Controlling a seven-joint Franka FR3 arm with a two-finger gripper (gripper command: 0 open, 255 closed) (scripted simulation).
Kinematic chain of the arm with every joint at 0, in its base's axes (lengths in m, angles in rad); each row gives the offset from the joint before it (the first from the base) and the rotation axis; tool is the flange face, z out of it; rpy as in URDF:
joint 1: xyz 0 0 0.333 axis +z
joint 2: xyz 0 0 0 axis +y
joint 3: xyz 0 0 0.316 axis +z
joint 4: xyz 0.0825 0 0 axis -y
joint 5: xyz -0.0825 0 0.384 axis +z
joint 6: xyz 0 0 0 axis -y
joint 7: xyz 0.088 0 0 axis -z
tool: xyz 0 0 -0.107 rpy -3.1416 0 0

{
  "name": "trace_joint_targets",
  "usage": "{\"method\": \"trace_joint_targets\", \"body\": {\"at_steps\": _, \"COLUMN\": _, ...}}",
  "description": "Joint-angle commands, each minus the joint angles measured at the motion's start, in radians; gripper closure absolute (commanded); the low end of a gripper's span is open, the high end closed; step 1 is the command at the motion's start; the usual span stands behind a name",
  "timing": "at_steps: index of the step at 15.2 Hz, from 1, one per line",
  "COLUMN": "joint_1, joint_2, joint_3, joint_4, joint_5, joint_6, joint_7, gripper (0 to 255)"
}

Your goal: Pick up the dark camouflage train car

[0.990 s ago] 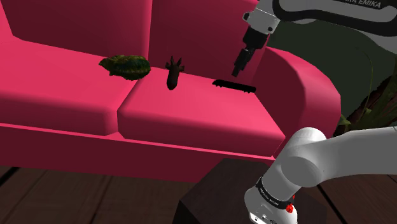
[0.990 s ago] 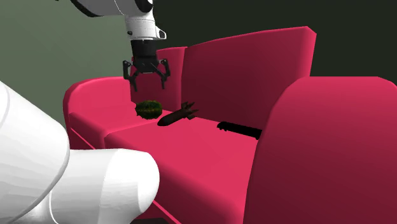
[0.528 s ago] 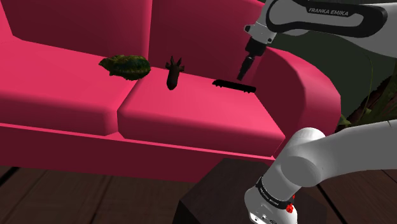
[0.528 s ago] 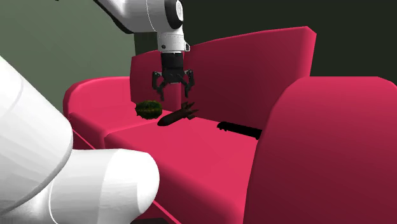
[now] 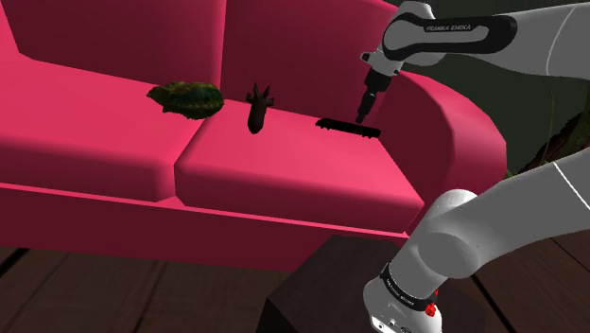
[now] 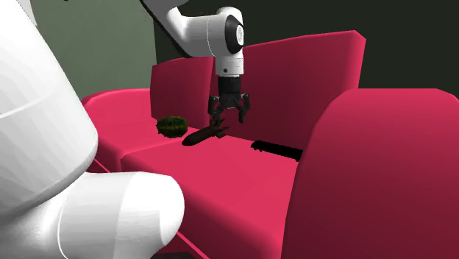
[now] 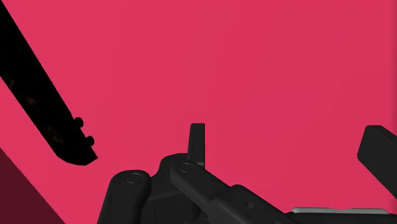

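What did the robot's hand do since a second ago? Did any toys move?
The gripper came down toward the train car, open and holding nothing. The train car, the dark rocket-shaped toy and the green lump stayed put on the pink sofa.

The shoulder camera is sitting beside my stand, looking down over the front edge of the sofa toward its backrest. The second is crouching close behind my arm, facing along the seat from the near armrest. Both are sharing the cushions. My wrist camera is peering past my gripper, close above the seat.
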Motion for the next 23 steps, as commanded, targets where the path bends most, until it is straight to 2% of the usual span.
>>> {"method": "trace_joint_targets", "body": {"at_steps": 1, "joint_1": 0.012, "joint_2": 0.067, "joint_3": -0.053, "joint_4": 0.042, "joint_5": 0.010, "joint_6": 0.023, "joint_7": -0.078, "gripper": 0}}
{"method": "trace_joint_targets", "body": {"at_steps": 6, "joint_1": 0.046, "joint_2": 0.259, "joint_3": -0.186, "joint_4": 0.158, "joint_5": 0.087, "joint_6": 0.076, "joint_7": -0.285, "gripper": 0}}
{"method": "trace_joint_targets", "body": {"at_steps": 11, "joint_1": 0.045, "joint_2": 0.507, "joint_3": -0.291, "joint_4": 0.314, "joint_5": 0.254, "joint_6": 0.097, "joint_7": -0.530, "gripper": 0}}
{"method": "trace_joint_targets", "body": {"at_steps": 14, "joint_1": -0.007, "joint_2": 0.672, "joint_3": -0.306, "joint_4": 0.431, "joint_5": 0.378, "joint_6": 0.082, "joint_7": -0.675, "gripper": 0}}
{"method": "trace_joint_targets", "body": {"at_steps": 18, "joint_1": -0.125, "joint_2": 0.878, "joint_3": -0.272, "joint_4": 0.617, "joint_5": 0.511, "joint_6": 0.035, "joint_7": -0.824, "gripper": 0}}
{"method": "trace_joint_targets", "body": {"at_steps": 21, "joint_1": -0.218, "joint_2": 1.014, "joint_3": -0.232, "joint_4": 0.771, "joint_5": 0.575, "joint_6": -0.011, "joint_7": -0.895, "gripper": 0}}
{"method": "trace_joint_targets", "body": {"at_steps": 23, "joint_1": -0.218, "joint_2": 1.019, "joint_3": -0.227, "joint_4": 0.753, "joint_5": 0.580, "joint_6": 0.012, "joint_7": -0.899, "gripper": 0}}
